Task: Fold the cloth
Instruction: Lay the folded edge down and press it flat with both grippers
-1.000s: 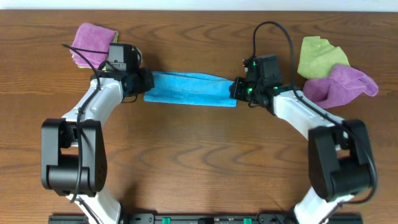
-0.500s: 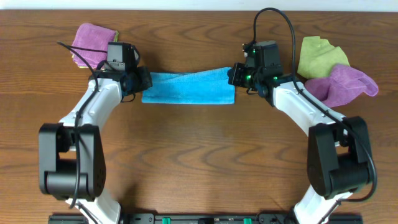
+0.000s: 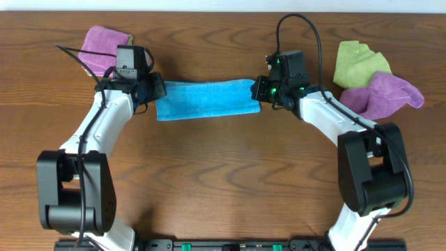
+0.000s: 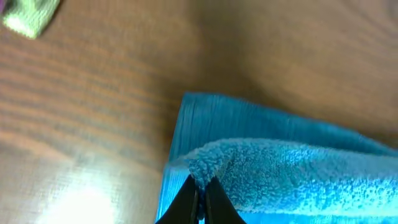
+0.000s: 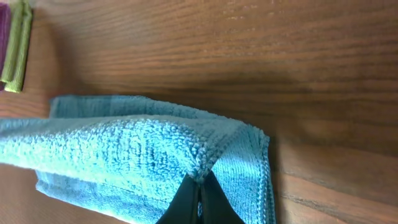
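Blue cloth (image 3: 203,100) on the table (image 3: 223,174), long axis running side to side between the arms. The left gripper (image 3: 157,92) and right gripper (image 3: 256,90) each pinch the upper layer at their own end.

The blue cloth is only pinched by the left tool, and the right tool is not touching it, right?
Not quite. The left tool does pinch the blue cloth, but the right tool pinches it too, at the other end. The right wrist view shows that tool shut on the cloth's folded edge.
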